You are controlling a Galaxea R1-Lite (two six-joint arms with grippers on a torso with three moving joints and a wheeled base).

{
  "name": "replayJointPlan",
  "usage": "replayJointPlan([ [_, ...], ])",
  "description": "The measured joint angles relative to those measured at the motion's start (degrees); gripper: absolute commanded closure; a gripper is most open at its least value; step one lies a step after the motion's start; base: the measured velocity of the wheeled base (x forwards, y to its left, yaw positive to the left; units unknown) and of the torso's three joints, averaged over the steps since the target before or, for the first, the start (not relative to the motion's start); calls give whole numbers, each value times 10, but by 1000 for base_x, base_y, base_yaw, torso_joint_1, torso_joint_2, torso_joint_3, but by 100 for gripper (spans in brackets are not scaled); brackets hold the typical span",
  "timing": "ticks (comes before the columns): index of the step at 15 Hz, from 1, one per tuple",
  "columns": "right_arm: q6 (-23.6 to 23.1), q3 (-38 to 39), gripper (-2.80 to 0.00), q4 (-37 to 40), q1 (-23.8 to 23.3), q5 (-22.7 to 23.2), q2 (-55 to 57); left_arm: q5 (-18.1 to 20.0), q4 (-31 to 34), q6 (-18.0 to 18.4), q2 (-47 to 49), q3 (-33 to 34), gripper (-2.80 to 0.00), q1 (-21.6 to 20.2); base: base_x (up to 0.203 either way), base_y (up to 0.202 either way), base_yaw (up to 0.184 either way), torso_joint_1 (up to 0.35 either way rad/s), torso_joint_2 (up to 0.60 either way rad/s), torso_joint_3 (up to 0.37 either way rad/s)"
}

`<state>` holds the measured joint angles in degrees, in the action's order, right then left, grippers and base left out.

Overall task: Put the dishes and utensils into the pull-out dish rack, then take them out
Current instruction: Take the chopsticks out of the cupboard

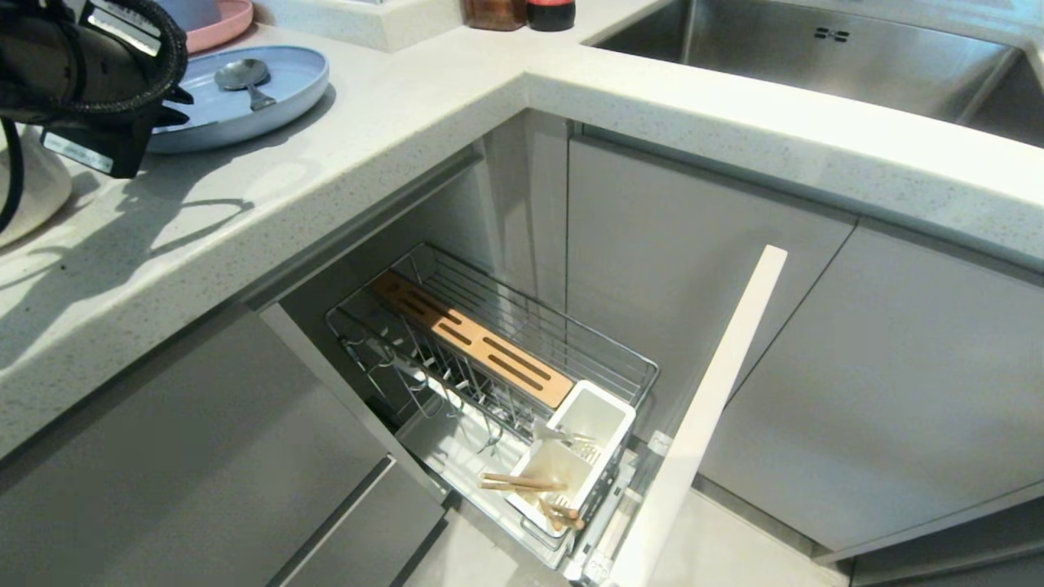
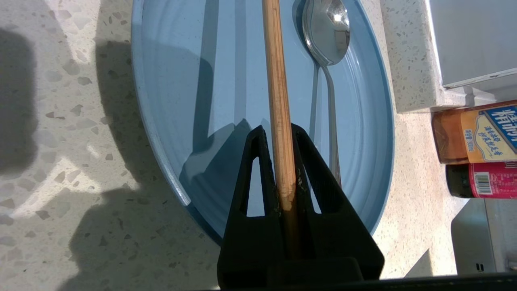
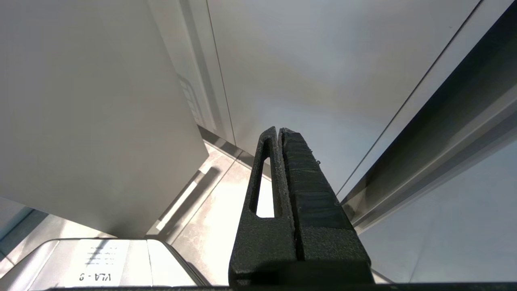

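My left gripper is shut on one light-wood chopstick, which sticks out past the fingertips above the light-blue plate. A metal spoon lies in that plate. In the head view the plate and spoon sit on the counter at the top left, partly behind my left arm. The off-white bowl shows at the left edge. Below, the pull-out dish rack stands open; its near white cup holds wooden chopsticks. My right gripper is shut and empty, low by the cabinet fronts.
The rack's pale front panel juts out toward me. A steel sink lies at the back right. A pink plate sits behind the blue one, and sauce bottles stand at the counter's back. Grey cabinet fronts flank the rack.
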<state>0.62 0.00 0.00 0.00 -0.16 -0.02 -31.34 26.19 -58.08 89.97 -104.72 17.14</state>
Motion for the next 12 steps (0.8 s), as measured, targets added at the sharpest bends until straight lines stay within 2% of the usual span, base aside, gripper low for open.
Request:
replayJointPlan([
  [5, 0, 0, 0, 0, 0, 0, 0, -2, 0, 10, -4, -6, 0, 1, 0, 0, 0, 0, 0, 0],
  [6, 0, 0, 0, 0, 0, 0, 0, -2, 1, 12, -4, -6, -280, 1, 0, 0, 0, 0, 0, 0],
  [12, 0, 0, 0, 0, 0, 0, 0, -3, 4, 11, -4, -6, -280, 1, 0, 0, 0, 0, 0, 0],
])
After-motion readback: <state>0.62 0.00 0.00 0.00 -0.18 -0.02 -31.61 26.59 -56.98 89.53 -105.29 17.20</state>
